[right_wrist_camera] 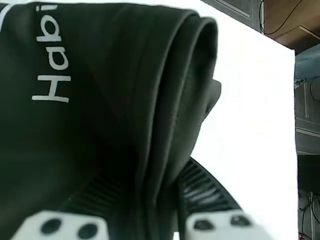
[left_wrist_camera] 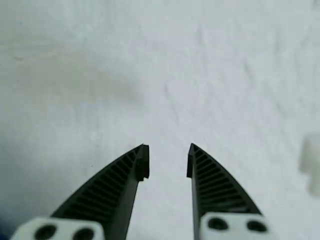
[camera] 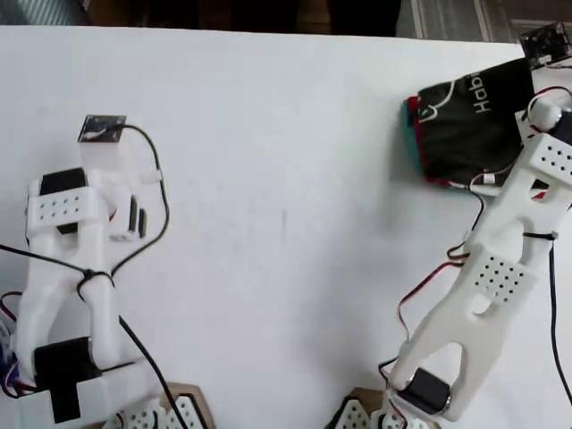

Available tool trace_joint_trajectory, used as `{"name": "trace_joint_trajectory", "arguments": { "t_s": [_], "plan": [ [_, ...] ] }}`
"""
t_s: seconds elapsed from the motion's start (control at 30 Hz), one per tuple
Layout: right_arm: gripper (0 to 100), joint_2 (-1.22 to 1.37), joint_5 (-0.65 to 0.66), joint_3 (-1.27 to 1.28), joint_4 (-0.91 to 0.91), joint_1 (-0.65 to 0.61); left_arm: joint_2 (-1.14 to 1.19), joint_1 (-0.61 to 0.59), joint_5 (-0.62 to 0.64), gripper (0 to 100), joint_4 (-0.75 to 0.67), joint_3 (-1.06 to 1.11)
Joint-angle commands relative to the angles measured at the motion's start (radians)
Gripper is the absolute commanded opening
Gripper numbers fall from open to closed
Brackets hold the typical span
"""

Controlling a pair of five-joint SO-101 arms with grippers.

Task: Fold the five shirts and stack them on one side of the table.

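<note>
Stack of shirts (camera: 447, 147): at the far right corner of the table (camera: 268, 179), black shirt (right_wrist_camera: 110, 110) on top, red and teal edges under it.
Right arm (camera: 492, 268): stretched from the table's near edge to that corner.
Right gripper (right_wrist_camera: 150, 187): clamped on the black shirt's folded edge.
Left arm (camera: 63, 268): folded back over the table's left side.
Left gripper (left_wrist_camera: 166, 162): narrow gap, holding nothing, over bare table.
</note>
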Motion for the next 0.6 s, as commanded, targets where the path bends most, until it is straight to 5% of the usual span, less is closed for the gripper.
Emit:
{"name": "trace_joint_trajectory", "arguments": {
  "t_s": [0.0, 0.23, 0.37, 0.57],
  "plan": [
    [2.4, 0.005, 0.003, -0.051, -0.024, -0.005, -0.035, -0.008, -0.006, 15, -0.009, -0.002],
    [10.2, 0.013, -0.035, -0.064, 0.004, -0.010, -0.035, -0.008, -0.006, 15, -0.009, -0.002],
    [17.7, -0.071, -0.212, -0.147, 0.038, -0.007, -0.035, -0.008, -0.006, 15, -0.009, -0.002],
    [12.4, -0.194, -0.450, -0.255, 0.033, -0.024, -0.035, -0.008, -0.006, 15, -0.009, -0.002]
  ]
}}
